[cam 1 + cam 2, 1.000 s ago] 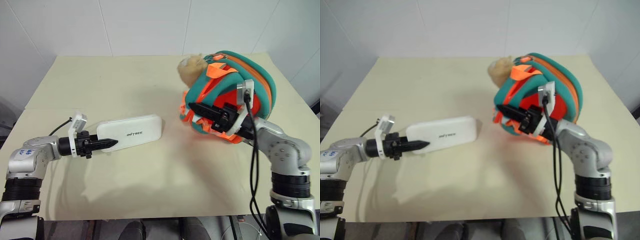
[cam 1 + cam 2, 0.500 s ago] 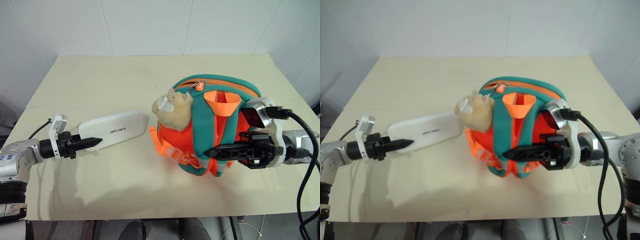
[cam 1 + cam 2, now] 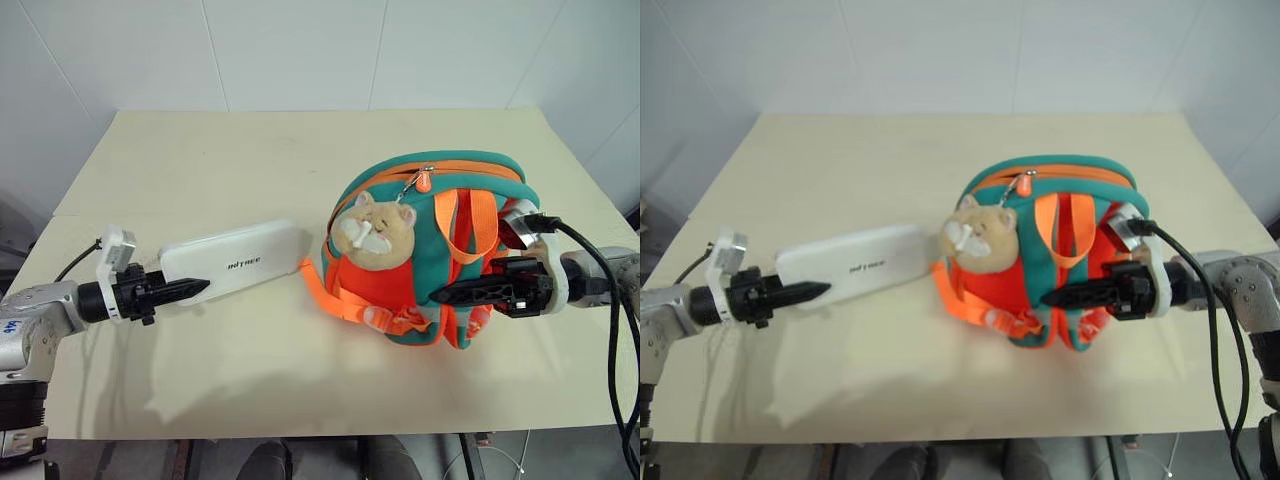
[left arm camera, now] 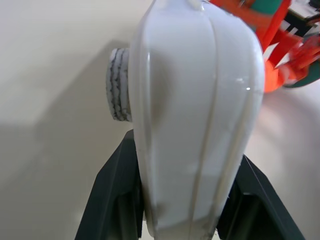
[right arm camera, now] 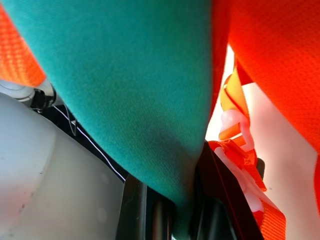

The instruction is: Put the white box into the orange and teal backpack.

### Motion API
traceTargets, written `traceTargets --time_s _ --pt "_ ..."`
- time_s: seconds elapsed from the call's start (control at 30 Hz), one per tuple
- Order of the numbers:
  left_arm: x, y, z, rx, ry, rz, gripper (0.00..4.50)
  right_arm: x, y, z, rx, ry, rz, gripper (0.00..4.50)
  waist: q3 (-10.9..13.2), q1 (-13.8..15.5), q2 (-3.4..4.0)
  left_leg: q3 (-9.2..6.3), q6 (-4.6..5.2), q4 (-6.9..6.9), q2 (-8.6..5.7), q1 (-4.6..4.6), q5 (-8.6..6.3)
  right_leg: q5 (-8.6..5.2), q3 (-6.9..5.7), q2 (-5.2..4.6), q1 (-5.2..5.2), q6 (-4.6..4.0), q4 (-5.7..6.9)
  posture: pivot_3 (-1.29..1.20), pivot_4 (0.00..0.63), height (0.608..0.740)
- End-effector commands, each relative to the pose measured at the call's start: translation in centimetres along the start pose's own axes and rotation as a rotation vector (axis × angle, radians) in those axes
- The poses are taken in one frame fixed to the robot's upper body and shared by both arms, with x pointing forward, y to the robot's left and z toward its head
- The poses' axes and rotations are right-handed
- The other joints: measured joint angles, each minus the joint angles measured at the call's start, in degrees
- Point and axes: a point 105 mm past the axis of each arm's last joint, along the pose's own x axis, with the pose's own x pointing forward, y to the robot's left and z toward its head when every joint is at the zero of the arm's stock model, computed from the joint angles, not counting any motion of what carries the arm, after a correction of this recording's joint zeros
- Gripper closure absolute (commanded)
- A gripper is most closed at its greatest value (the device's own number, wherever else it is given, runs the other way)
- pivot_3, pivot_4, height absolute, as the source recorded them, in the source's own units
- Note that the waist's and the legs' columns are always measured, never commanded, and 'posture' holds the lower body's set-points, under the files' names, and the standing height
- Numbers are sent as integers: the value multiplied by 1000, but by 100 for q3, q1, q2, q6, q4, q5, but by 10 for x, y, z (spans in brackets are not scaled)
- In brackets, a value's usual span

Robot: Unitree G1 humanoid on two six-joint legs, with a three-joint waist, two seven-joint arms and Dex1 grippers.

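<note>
One white box (image 3: pixel 235 262), one backpack (image 3: pixel 430 250), one cat-face charm (image 3: pixel 373 231), two grippers, one table (image 3: pixel 250 150).

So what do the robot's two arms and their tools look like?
Both arms are silver-grey metal with ribbed black joint sections. Each ends in a tool, left tool and right tool, with two pointed black fingers, a white wrist camera bracket and a black cable. The left arm carries blue handwriting.

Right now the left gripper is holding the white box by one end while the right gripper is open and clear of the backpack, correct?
Not quite. The left gripper does hold the white box by one end, but the right gripper is not open and clear: it is shut on a teal strap of the orange and teal backpack. The right wrist view shows the teal fabric pinched between its fingers.
</note>
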Motion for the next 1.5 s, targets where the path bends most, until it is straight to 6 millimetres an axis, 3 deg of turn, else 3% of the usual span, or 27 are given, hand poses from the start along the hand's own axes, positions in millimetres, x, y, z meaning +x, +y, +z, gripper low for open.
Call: traceTargets --time_s 0.03,0.37,0.57,0.77,1.1,1.5 --pt "0 -15 41 115 -126 -52 3178 -2 -5 5 -31 -12 -14 3975 0 7 0 0 -2 1 0 -1 0 0 0 0 0 0 0 0 150 740" --pt "11 -43 101 249 -310 -195 3178 3 -12 1 -44 -23 -33 3975 0 86 0 3 -14 7 -1 -2 5 0 -1 4 0 1 6 0 150 740" --pt "29 -58 114 240 -295 -343 3178 6 -11 -1 -51 -30 -37 3975 1 113 -1 20 -15 16 -3 -2 6 0 -3 6 2 1 14 0 150 740" --pt "34 -66 121 252 -267 -424 3178 8 -10 -4 -52 -38 -40 3975 1 95 -1 45 -15 15 1 -2 7 0 -2 13 1 1 16 0 150 740" --pt "53 -50 111 354 -183 -384 3178 11 -10 -6 -50 -60 -44 3975 1 113 -2 46 -16 26 0 -2 7 1 -2 11 4 1 21 0 150 740" --pt "41 -21 116 476 -9 -299 3178 15 -13 -5 -48 -75 -41 3975 0 112 -3 45 -11 42 -1 -2 5 1 -2 13 8 3 35 0 150 740"
